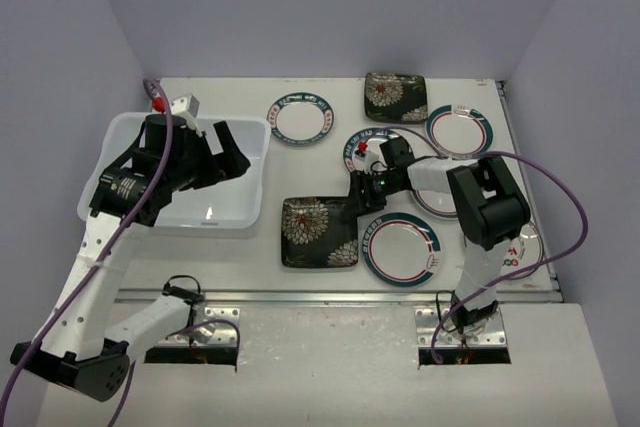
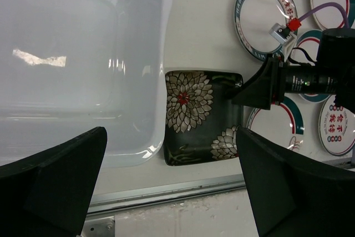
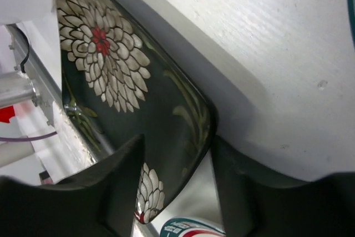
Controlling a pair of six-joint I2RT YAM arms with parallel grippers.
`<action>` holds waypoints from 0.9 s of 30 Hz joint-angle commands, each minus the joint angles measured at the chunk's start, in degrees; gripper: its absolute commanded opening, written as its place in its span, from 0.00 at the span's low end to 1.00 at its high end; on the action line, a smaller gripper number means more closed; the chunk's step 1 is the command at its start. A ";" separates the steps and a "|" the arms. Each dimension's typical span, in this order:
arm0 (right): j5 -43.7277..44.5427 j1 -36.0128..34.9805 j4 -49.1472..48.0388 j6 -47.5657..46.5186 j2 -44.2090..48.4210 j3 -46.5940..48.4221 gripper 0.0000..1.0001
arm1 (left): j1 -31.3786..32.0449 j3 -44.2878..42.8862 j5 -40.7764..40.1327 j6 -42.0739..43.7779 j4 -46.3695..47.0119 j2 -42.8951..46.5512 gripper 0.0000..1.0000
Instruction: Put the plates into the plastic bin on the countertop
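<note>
Over the plastic bin (image 1: 258, 187), top view: left gripper (image 1: 235, 147) hangs with jaws wide and empty, while right gripper (image 1: 352, 199) is at the right edge of the square black flower plate (image 1: 318, 232). Left wrist view: that plate lies flat on the countertop (image 1: 305, 172), just beside the bin wall. Right wrist view: jaws partway open astride the plate rim, can't tell if clamped, so I judge this the grasp step; next needs a firm pinch, then a lift over the bin rim.

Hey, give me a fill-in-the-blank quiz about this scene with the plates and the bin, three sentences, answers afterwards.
The fingers of the right gripper straddle the rim of a black flowered plate whose shape is ____.
The left gripper hangs over the plastic bin with its jaws ____.
The number of plates inside the bin is ____.
Missing words: square; open; zero.
</note>
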State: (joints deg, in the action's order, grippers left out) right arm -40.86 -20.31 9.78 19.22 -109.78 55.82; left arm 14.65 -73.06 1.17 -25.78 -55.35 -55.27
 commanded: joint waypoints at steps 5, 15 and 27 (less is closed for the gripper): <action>-1.58 0.01 -8.08 2.90 -4.64 -2.81 0.25 | 1.87 -2.00 0.23 -1.29 -2.12 2.53 1.00; -4.73 0.75 -8.62 12.88 1.84 -0.86 0.00 | 2.05 0.96 1.69 -1.04 -1.31 3.86 1.00; -16.15 10.90 -1.17 24.36 21.02 -2.02 0.00 | 2.02 0.70 8.41 -1.13 4.34 1.62 1.00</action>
State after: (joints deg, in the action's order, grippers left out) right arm -46.09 -12.62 6.91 38.87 -96.94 53.70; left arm 16.16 -72.20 6.36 -26.41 -56.01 -53.03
